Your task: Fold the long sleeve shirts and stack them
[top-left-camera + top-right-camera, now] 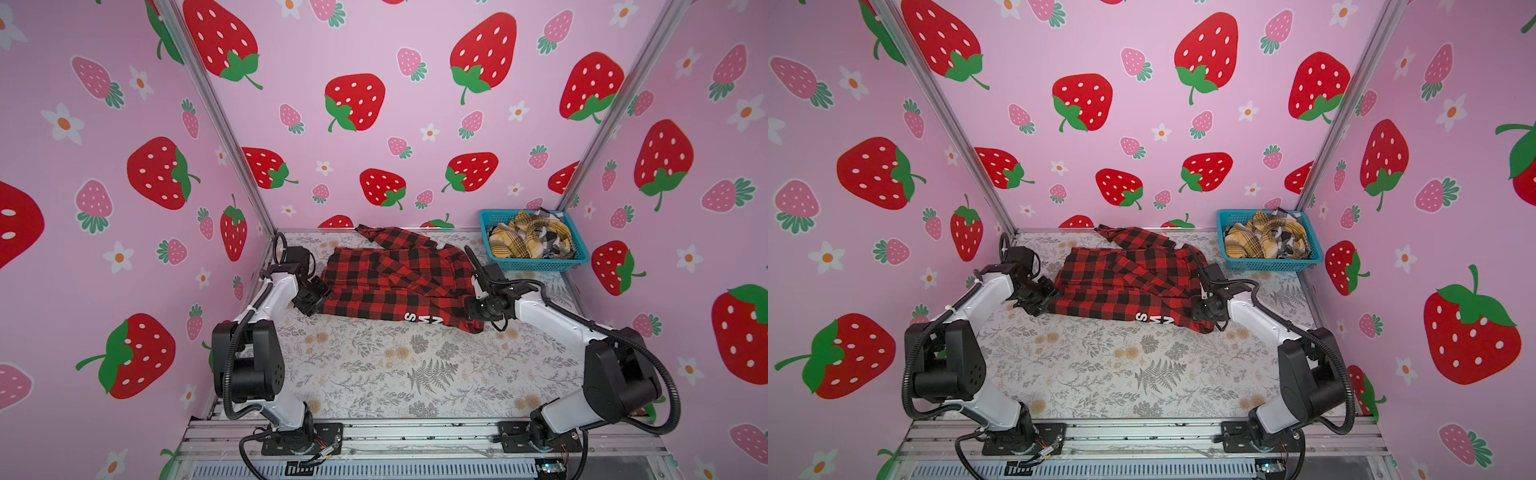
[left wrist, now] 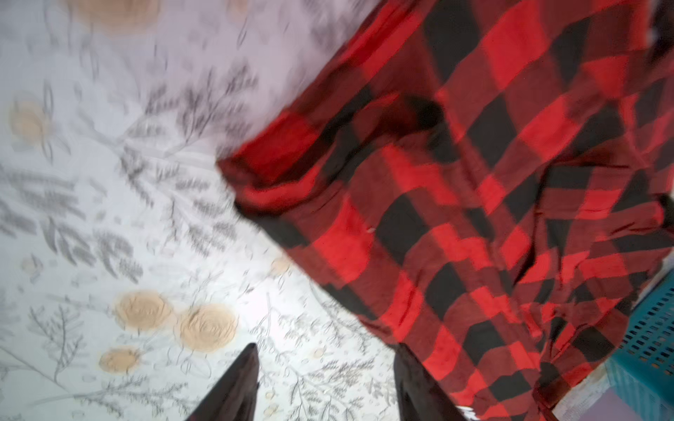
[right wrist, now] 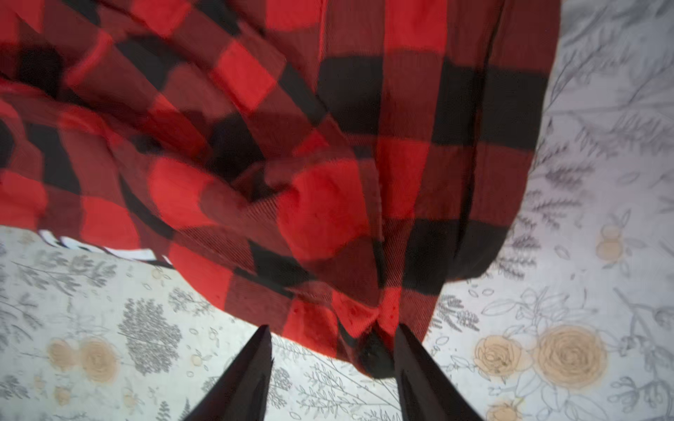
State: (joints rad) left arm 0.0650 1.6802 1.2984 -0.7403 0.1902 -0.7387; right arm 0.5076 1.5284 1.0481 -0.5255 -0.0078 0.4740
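Floral table (image 1: 374, 365), red-and-black shirt (image 1: 386, 278) between left gripper (image 2: 325, 346) and right gripper (image 3: 332, 325)

**Background items only**

Teal mesh basket (image 1: 536, 262): right of centre in both top views, at the counter's far right corner, close to the walls.
Counter (image 1: 395, 365): pale cover with grey fern and tan rose print.
Pink strawberry walls (image 1: 395, 124): three sides.
Aluminium rails (image 1: 415, 432): along the bottom of the frame.

Left arm (image 1: 270, 295) and right arm (image 1: 544, 311): white shells, black joints, corrugated black cables (image 1: 227, 374) (loosely looped), black base plates (image 1: 330, 434).
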